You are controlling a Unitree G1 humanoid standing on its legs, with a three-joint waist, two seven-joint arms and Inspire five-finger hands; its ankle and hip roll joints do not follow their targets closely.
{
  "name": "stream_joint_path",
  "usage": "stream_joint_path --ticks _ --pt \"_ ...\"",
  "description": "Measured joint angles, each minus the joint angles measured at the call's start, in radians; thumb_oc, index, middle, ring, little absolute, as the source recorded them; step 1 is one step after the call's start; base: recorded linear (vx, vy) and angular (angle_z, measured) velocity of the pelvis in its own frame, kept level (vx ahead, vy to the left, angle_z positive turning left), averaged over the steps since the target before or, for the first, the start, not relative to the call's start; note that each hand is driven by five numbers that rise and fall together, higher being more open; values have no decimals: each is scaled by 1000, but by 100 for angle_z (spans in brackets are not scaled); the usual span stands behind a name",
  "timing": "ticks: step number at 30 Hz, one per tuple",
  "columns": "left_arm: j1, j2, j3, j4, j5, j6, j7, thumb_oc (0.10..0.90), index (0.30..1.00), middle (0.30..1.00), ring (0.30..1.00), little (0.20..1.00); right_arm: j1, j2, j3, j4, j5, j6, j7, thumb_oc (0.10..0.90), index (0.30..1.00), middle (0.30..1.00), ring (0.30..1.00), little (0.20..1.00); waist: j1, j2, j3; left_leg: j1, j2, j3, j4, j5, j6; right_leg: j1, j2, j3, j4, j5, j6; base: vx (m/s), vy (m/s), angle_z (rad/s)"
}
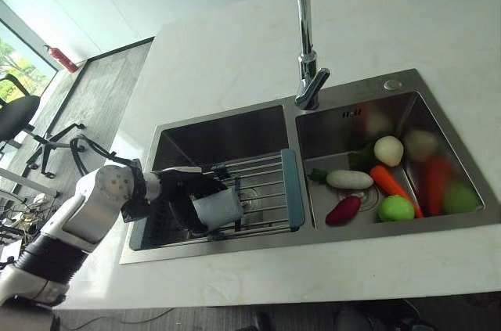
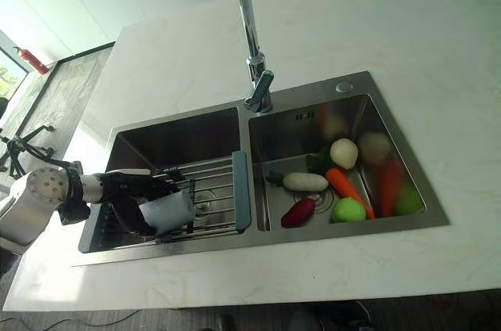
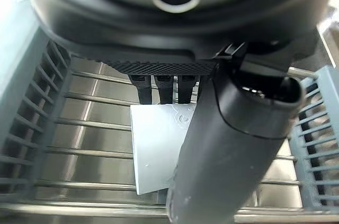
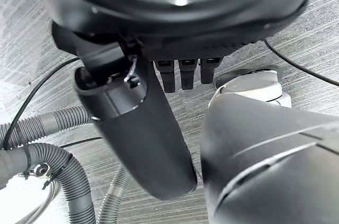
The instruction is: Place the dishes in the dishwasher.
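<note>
Left hand (image 1: 182, 190): fingers and thumb open round the pale cup (image 1: 217, 207), which lies on its side.
Cup location: on the drying rack (image 1: 258, 190) across the left basin of the sink (image 1: 391, 88), its open end toward the rack's teal end bar.
Right hand (image 4: 137, 123): down by the floor near grey corrugated hoses (image 4: 47, 155); fingers relaxed, holding nothing.
Right basin: white radish (image 1: 350, 179), carrot (image 1: 391, 185), green apple (image 1: 396, 207), purple sweet potato (image 1: 343, 210).
Desk (image 1: 235, 49): pale marble around the sink, faucet (image 1: 307, 41) behind the divider.
</note>
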State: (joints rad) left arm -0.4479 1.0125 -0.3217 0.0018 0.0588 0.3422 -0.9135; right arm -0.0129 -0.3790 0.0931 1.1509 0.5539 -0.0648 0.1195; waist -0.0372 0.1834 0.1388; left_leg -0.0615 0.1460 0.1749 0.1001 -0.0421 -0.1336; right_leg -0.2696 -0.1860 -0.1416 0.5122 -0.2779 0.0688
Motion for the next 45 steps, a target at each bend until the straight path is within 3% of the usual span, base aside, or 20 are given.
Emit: stream_joint_path --ticks 6,20,24,32,45 --pt "-19 0 -29 22 68 10 -37 800 900 900 900 900 -14 -2 -11 0 0 0 -2 800 900 900 900 900 -14 7 0 6 -3 13 0 0 0 -3 -1 11 1 1 2 -6 4 -4" --pt "-50 0 -41 69 75 8 -34 800 900 900 900 900 -24 -13 -11 -5 0 5 -10 800 900 900 900 900 -16 4 4 -11 -6 19 -1 0 1 -36 -1 25 17 2 3 -6 -1 -1" --pt "-52 -8 -39 70 62 0 79 800 900 900 900 900 -29 -11 -11 -18 1 5 -11 800 900 900 900 900 -14 1 19 -43 -6 16 11 0 1 -64 -1 26 22 6 1 -57 -20 1" --pt "-49 -53 -33 127 70 1 249 800 900 900 900 900 -39 18 -9 -17 9 3 -20 800 900 900 900 900 -11 -33 40 -39 7 14 23 0 0 -51 12 25 14 18 -3 3 -24 0" --pt "-48 -59 -70 136 163 -18 268 800 900 900 900 900 -32 19 14 -45 19 6 -33 800 900 900 900 900 -12 -39 26 -41 8 13 33 0 1 -42 11 25 0 35 -3 0 0 0"
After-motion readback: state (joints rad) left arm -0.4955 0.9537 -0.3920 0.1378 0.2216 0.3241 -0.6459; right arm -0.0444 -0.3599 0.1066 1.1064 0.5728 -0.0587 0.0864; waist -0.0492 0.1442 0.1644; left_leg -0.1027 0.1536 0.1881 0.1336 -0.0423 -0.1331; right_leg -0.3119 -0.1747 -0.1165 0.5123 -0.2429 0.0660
